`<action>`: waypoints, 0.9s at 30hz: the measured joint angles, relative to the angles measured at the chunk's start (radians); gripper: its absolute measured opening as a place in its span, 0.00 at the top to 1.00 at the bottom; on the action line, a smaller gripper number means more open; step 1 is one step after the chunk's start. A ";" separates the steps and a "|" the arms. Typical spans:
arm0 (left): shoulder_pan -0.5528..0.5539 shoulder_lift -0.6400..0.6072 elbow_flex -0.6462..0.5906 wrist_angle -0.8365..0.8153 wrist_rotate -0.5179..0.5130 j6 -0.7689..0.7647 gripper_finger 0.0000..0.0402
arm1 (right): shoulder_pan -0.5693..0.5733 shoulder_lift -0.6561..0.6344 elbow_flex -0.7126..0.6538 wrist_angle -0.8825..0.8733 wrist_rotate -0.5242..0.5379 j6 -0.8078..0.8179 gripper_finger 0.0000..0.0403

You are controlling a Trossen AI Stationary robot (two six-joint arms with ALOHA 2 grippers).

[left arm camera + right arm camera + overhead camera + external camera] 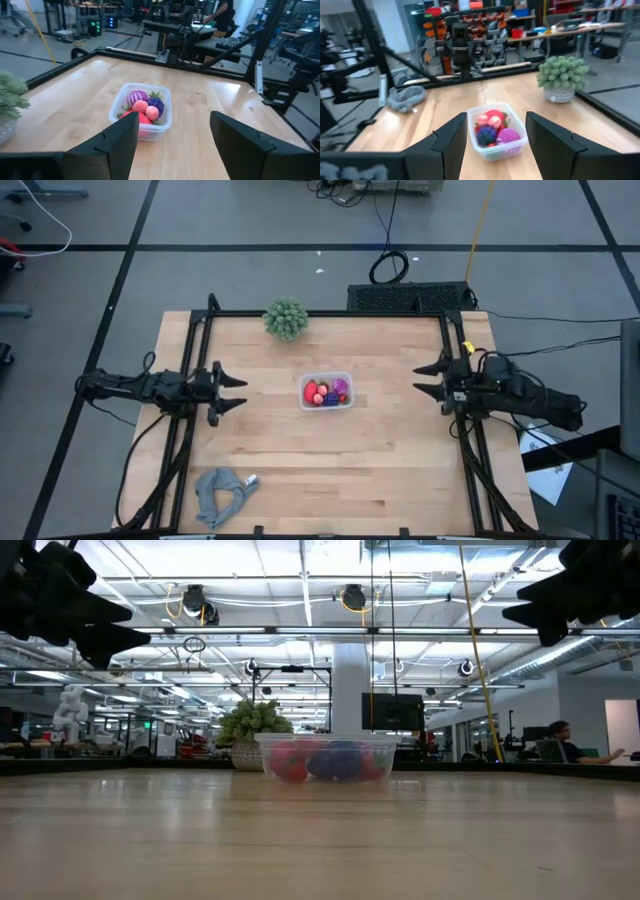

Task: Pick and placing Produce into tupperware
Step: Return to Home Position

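The clear tupperware (326, 391) stands on its base at the table's middle and holds several produce pieces (324, 392): red, pink, magenta and dark purple. It also shows in the low view (326, 759) and both wrist views (142, 111) (496, 131). My left gripper (238, 391) hovers open near the table's left edge, raised above the wood and pointing at the container. My right gripper (423, 378) hovers open near the right edge, also facing it. Neither touches anything.
A green bushy ball in a pot (285, 318) sits near the far edge, left of centre. A grey cloth (222, 494) lies crumpled at the near left corner. A black frame rail (320, 313) runs along the table's edges. Bare wood surrounds the container.
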 joint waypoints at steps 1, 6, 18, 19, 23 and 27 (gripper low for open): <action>0.000 0.000 0.000 0.001 -0.010 0.005 0.38 | 0.000 0.000 -0.009 0.012 0.009 -0.003 0.52; 0.002 0.000 0.000 0.034 -0.037 0.038 0.38 | -0.007 0.000 -0.043 0.055 0.011 -0.009 0.52; 0.073 0.019 -0.063 0.148 0.036 0.031 0.38 | -0.022 0.001 -0.218 0.237 0.000 -0.019 0.52; 0.085 0.022 -0.063 0.151 0.037 0.032 0.38 | -0.024 0.000 -0.223 0.245 0.000 -0.023 0.52; 0.138 0.041 -0.063 0.151 0.044 0.031 0.38 | -0.058 0.001 -0.233 0.244 -0.002 -0.037 0.52; 0.202 0.058 -0.063 0.145 0.092 0.031 0.38 | -0.118 0.000 -0.234 0.236 -0.022 -0.057 0.52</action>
